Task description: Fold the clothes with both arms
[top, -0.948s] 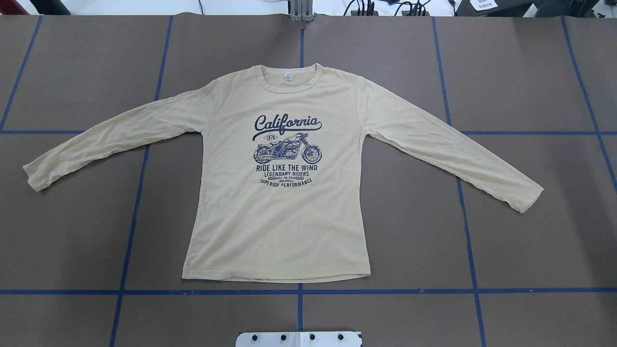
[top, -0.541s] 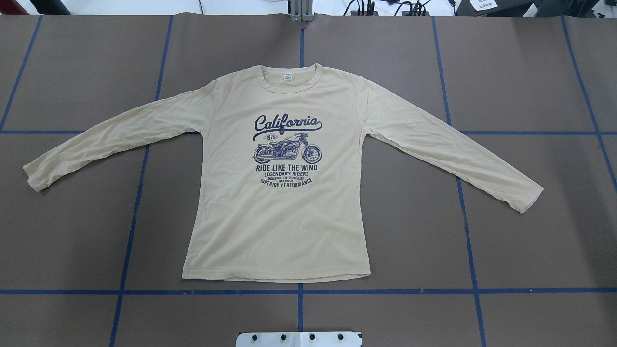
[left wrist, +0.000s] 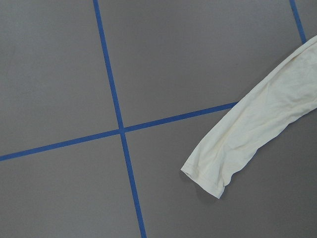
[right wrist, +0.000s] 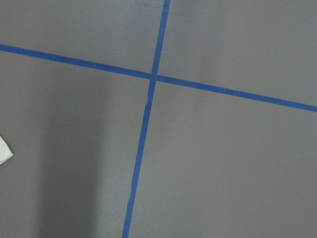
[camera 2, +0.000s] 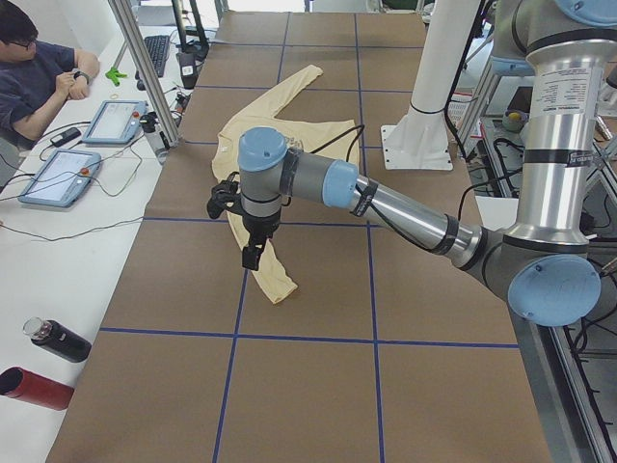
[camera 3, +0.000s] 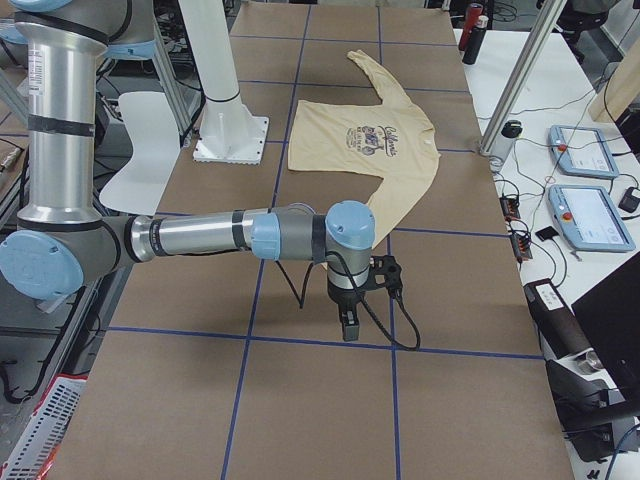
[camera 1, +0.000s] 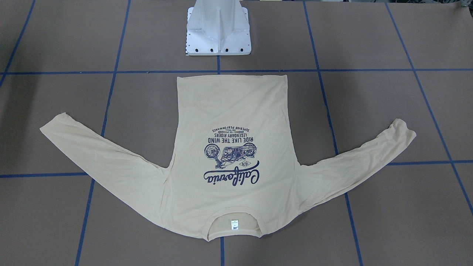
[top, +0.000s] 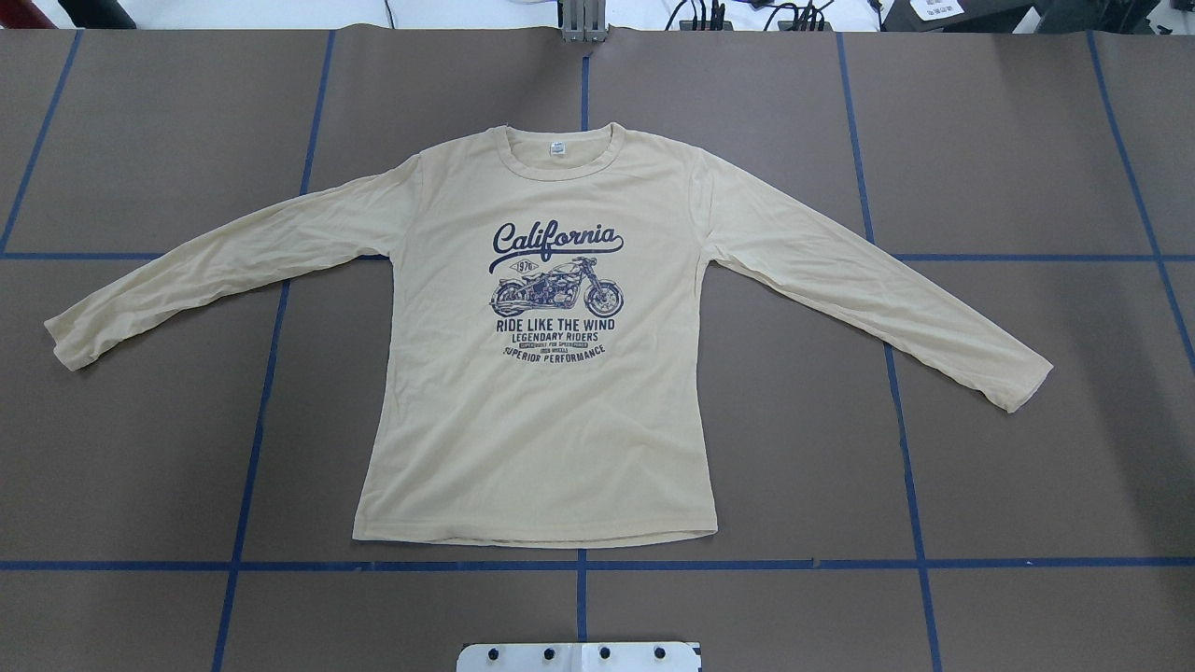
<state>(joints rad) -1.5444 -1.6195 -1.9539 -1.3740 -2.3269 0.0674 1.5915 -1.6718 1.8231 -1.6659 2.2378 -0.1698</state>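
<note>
Lying flat, T-shirt [top: 546, 411], collar [top: 560, 171] pointing away from pedestal [top: 579, 656]

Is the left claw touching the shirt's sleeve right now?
Apart. The overhead view shows the whole shirt lying uncovered, with the left claw nowhere on it.

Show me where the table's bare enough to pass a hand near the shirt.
Bare brown table lies in the wedges between each sleeve and the body of the pale cream long-sleeved T-shirt, and in the strip between its hem and the white metal base plate. The centre is covered.
</note>
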